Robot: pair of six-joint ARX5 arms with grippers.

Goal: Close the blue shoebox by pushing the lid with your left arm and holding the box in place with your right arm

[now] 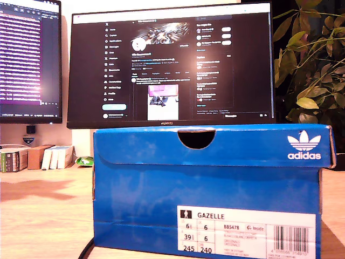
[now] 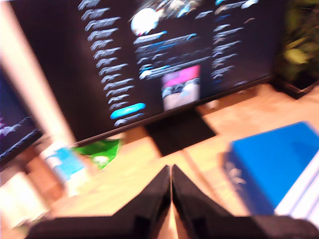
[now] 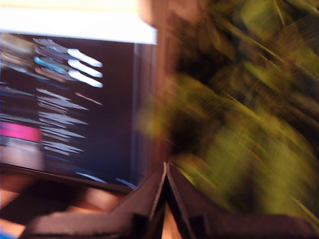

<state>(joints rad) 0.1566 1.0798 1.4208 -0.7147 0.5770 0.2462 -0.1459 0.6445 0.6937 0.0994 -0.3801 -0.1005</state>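
The shoebox (image 1: 215, 178) looks like smooth blue cardboard with a faint sheen, and its label (image 1: 247, 230) like white printed paper. The desk (image 1: 46, 216) shows light wood grain, matt. The monitor (image 1: 171, 62) has a glossy screen in a dark plastic frame. My first claw (image 2: 171, 191) looks matt black.

You see warm, dim light with glowing monitors (image 1: 171, 59); both wrist views are smeared with blur beyond the jaws.

The exterior view sits low on the surface (image 1: 43, 210), close in front of the box (image 1: 210, 183). Both blurred wrist views share its monitor (image 1: 172, 59).
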